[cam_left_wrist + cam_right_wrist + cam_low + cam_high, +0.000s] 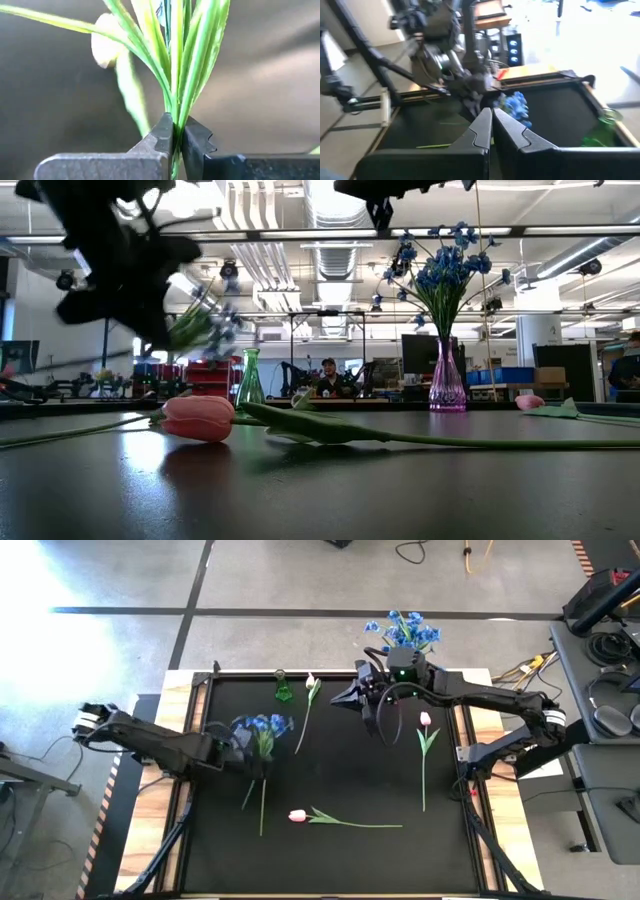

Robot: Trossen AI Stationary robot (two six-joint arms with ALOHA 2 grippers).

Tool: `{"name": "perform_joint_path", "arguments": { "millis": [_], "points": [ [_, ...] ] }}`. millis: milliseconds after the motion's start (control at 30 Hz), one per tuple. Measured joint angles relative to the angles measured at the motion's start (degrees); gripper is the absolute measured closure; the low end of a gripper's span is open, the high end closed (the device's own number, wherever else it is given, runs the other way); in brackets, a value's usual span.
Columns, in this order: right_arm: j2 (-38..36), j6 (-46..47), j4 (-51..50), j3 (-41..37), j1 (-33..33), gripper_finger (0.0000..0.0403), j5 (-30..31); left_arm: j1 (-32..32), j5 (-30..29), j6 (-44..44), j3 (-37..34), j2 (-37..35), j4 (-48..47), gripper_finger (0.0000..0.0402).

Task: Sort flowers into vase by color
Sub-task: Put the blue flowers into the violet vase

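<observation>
My left gripper (243, 748) is shut on a bunch of blue flowers (262, 726) at the table's left, blurred in the low view (200, 325). My right gripper (340, 698) hovers shut and empty at the far middle, well above the table. A pink glass vase (447, 385) at the far edge holds blue flowers (405, 630). An empty green vase (283, 688) stands left of it. A white tulip (310, 686), a pink tulip (425, 720) on the right and a pink tulip (198, 418) near the front all lie flat on the mat. My left gripper pinches several green stems (175, 117) of the blue bunch between its two fingers, close below the blossoms. The fingers slant down from the table's left and lie across the stems. The blossom end is raised, while the long stem ends (262, 825) trail toward the near edge.
The black mat (340, 780) is framed by wooden table edges. Free room lies in the mat's middle, between the tulips. Cables and equipment sit on a bench to the right (610, 690). A person sits far behind the table (328, 378).
</observation>
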Motion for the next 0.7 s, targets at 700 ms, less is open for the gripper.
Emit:
{"name": "perform_joint_path", "arguments": {
  "millis": [700],
  "points": [
    [-12.4,5.6,-30.3,11.7,-0.2,0.0394,22.9,49.4,51.6,53.1,2.7,-0.9,49.2,0.0401]
  ]
}}
